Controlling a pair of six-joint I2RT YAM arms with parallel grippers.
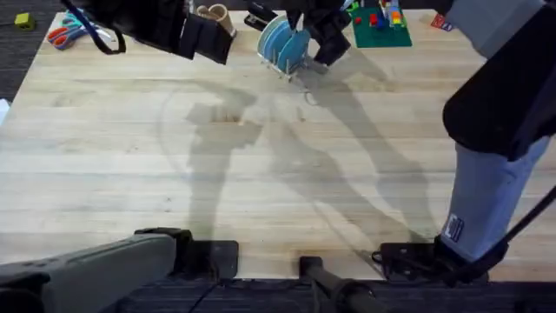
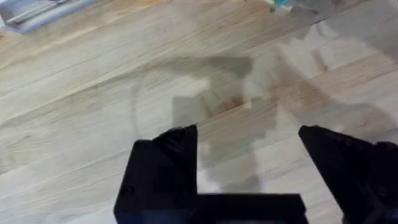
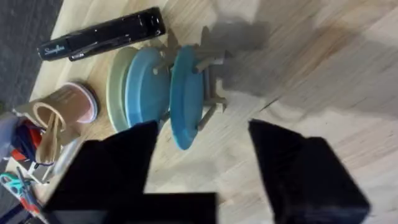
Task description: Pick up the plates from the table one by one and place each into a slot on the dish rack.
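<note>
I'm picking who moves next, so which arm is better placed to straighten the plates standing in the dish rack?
Probably the right: the right gripper hangs open just beside the dish rack and the plates. The left gripper faces bare table.

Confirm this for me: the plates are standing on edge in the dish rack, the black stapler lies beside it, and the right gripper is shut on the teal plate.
One thing is wrong: the right gripper is open and holds nothing. The right wrist view shows its fingers spread apart, short of the teal plate. The rest holds: the plates stand on edge in the dish rack, with the black stapler beside it.
</note>
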